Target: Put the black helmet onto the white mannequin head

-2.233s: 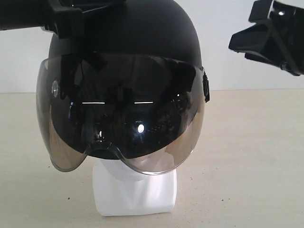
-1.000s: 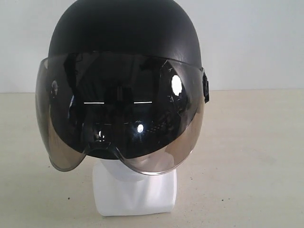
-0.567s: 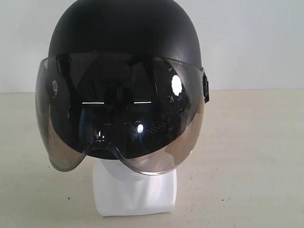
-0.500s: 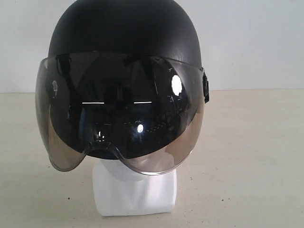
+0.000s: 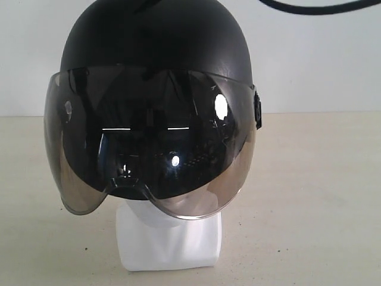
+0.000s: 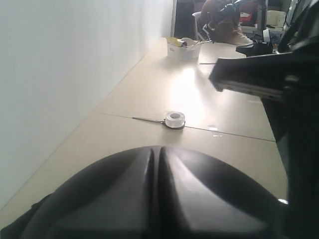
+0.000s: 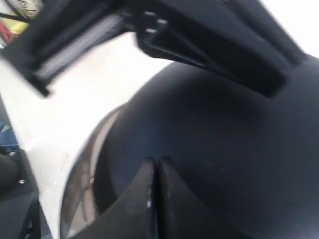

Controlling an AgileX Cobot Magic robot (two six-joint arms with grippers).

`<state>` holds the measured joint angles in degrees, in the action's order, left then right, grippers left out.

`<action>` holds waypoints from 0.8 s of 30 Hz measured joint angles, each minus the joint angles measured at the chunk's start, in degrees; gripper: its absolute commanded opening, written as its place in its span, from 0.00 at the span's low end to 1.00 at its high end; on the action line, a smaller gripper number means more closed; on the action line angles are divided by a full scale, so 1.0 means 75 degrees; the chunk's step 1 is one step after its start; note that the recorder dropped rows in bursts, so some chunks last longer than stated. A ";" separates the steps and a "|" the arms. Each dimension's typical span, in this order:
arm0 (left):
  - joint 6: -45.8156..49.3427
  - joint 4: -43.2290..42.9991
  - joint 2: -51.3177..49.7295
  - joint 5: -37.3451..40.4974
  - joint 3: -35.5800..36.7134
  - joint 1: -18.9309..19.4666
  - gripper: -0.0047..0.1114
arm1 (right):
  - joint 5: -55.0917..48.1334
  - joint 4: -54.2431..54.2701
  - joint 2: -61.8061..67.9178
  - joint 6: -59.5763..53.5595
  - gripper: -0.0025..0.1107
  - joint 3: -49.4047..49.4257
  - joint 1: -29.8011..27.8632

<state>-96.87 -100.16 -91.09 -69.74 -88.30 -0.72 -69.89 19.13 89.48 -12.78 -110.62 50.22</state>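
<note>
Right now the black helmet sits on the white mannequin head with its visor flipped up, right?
No. The black helmet sits on the white mannequin head, but its visor is down, not flipped up; the exterior view shows it.

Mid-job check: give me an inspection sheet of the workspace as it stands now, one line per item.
Surface: beige table, a few dark specks.
Job's things: black helmet is seated on the white mannequin head, with the tinted visor down over the face. Only the neck and base show.
Clutter: roll of tape and a white box of oddments, farther along the table.
Grippers: left gripper shut, holding nothing. Right gripper shut, holding nothing, over the helmet's shell.
Cables: one black cable crosses the top of the exterior view, apart from the helmet.
Surroundings: plain white wall behind the table.
</note>
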 measured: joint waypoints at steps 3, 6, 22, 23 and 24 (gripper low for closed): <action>-0.0040 0.0000 -0.0129 0.0000 0.0000 0.0000 0.08 | 0.0000 0.0000 -0.0025 0.0078 0.02 0.0000 0.0333; -0.0130 -0.0019 -0.0175 0.0000 0.0000 0.0000 0.08 | 0.0000 0.0013 -0.0044 0.0190 0.02 0.0000 0.0625; 0.0248 0.0292 0.0094 -0.0004 0.0686 -0.0557 0.08 | -0.0029 -0.0685 -0.0461 0.0804 0.02 0.0239 0.0693; 0.0266 0.0292 0.0094 -0.0009 0.0686 -0.0554 0.08 | -0.0029 -0.0690 -0.0461 0.0826 0.02 0.0239 0.0693; 0.0266 0.0292 0.0094 -0.0023 0.0686 -0.0554 0.08 | -0.0029 -0.0690 -0.0461 0.0862 0.02 0.0239 0.0693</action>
<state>-94.88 -97.97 -90.38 -69.91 -83.16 -4.88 -70.11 13.95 86.03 -6.31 -108.83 55.42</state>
